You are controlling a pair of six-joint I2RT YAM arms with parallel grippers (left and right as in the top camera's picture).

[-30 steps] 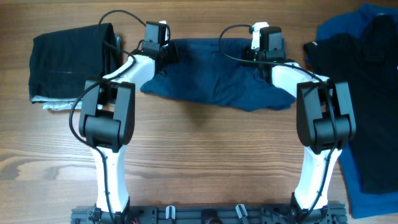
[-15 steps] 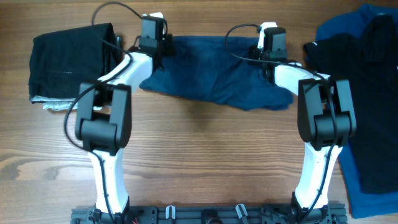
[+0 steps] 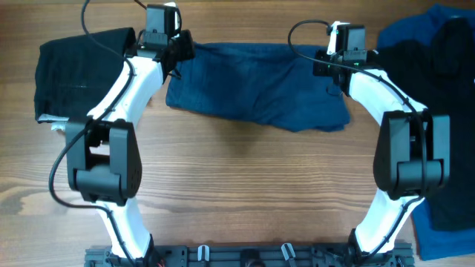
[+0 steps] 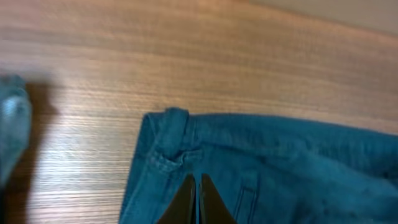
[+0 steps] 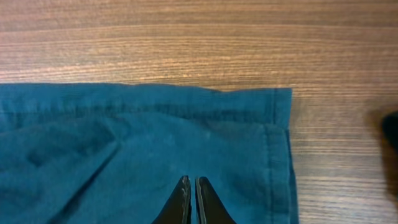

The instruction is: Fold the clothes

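Observation:
The dark navy shorts (image 3: 260, 85) lie spread across the far middle of the table, their far edge pulled out straight. My left gripper (image 3: 181, 50) is at the shorts' far left corner and my right gripper (image 3: 327, 64) is at the far right corner. In the left wrist view the gripper (image 4: 197, 178) is shut over the shorts (image 4: 280, 168) just behind a belt loop. The right wrist view has the gripper (image 5: 191, 180) shut and empty above the shorts (image 5: 155, 137) near the hemmed side edge. The bare fingertips show, with no fabric pinched.
A folded black garment (image 3: 82, 70) lies at the far left with pale grey-white cloth (image 3: 63, 124) showing under it. At the right edge a black garment (image 3: 438, 74) lies on a brighter blue one (image 3: 427, 222).
Both grippers have moved apart, the left one also toward the far edge. The shorts' far edge has not stretched wider with them.

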